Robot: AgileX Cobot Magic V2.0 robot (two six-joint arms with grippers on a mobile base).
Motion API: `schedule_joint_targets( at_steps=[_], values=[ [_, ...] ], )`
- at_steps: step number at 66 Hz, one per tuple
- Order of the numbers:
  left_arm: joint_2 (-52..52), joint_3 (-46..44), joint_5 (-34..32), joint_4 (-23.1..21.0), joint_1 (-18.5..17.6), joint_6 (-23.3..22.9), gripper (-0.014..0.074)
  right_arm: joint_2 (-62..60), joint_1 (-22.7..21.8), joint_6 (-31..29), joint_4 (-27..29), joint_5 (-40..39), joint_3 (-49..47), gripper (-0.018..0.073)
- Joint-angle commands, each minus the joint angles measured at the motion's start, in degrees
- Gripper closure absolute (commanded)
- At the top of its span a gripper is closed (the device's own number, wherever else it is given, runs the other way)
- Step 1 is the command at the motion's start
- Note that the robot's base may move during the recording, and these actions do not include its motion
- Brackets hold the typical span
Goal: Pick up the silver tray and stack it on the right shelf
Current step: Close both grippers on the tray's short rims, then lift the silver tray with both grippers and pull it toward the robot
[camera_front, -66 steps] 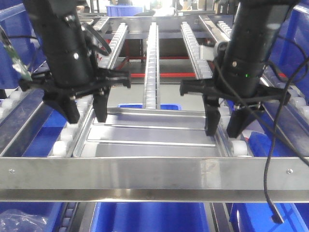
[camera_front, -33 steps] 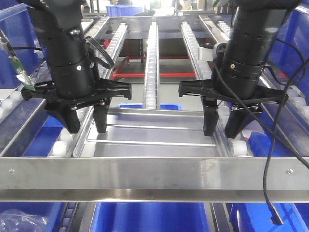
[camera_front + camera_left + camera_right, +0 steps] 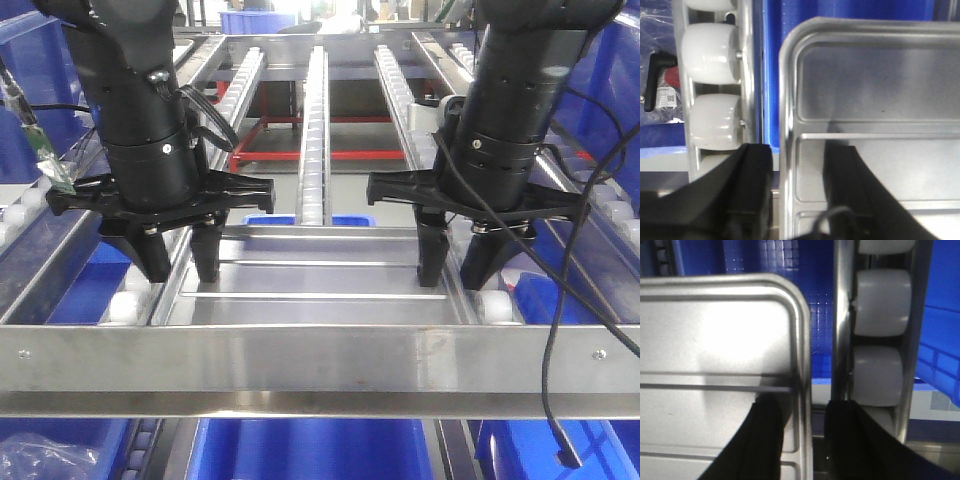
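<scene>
- Front-facing view: silver tray [image 3: 315, 285] lies flat on the roller rails, just behind the front crossbar, base up to me with both ribs showing.
- Tray holds nothing; bare metal inside.
- Left pincer [image 3: 178, 272] is spread and straddles the tray's left rim, one finger inside and one outside. Left wrist view shows daylight on both sides of the rim, so nothing is gripped.
- Right pincer [image 3: 455, 278] does the same on the right rim. Its inner finger sits close to the lip, the outer one stands clear of it beside the white rollers [image 3: 882, 302]. I judge it released too.
- Handling, my guess: thin stainless sheet, light and stiff, won't flex between two holds. Polished and slick, so a pinch on the flat would slide. The rolled rim is the place to bite, both sides at matching points to keep it level.
- Rollers turn freely, I expect; a nudge could send the tray coasting.
- Blue bins [image 3: 300, 445] sit under the rack; contents can't be made out. Crumpled clear plastic [image 3: 40, 462] at lower left.
</scene>
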Motion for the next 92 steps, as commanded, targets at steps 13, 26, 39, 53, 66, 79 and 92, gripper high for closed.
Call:
schedule_joint_targets(
  at_steps=[13, 26, 39, 53, 66, 79, 92],
  values=[
    [-2.5, -1.7, 0.4, 0.7, 0.0, -0.7, 0.0643, -2.4, -0.1, 0.0, 0.4, -1.4, -1.6, 0.0512],
    [-2.5, -1.7, 0.4, 0.7, 0.0, -0.7, 0.0695, -2.4, -0.1, 0.0, 0.4, -1.4, -1.6, 0.0507],
    [-2.5, -1.7, 0.3, 0.8, 0.0, -0.7, 0.0695, -2.4, -0.1, 0.0, 0.4, -1.4, -1.6, 0.0507],
    [-2.5, -1.7, 0.3, 1.0, 0.0, -0.7, 0.0695, -2.4, -0.1, 0.0, 0.4, -1.6, -1.6, 0.0507],
    [-2.6, -3.2, 2.8, 1.0, 0.0, -0.7, 0.0695, -3.8, -0.1, 0.0, 0.5, -0.6, -2.4, 0.0507],
    [-3.3, -9.0, 10.7, 1.7, 0.0, -0.6, 0.0695, -6.8, -0.1, 0.0, 0.5, 2.4, -4.6, 0.0507],
    [-7.1, -10.0, 13.7, 0.4, 0.0, 1.0, 0.0695, -9.6, -0.1, 0.1, 0.5, 5.8, -4.8, 0.0507]
  ],
)
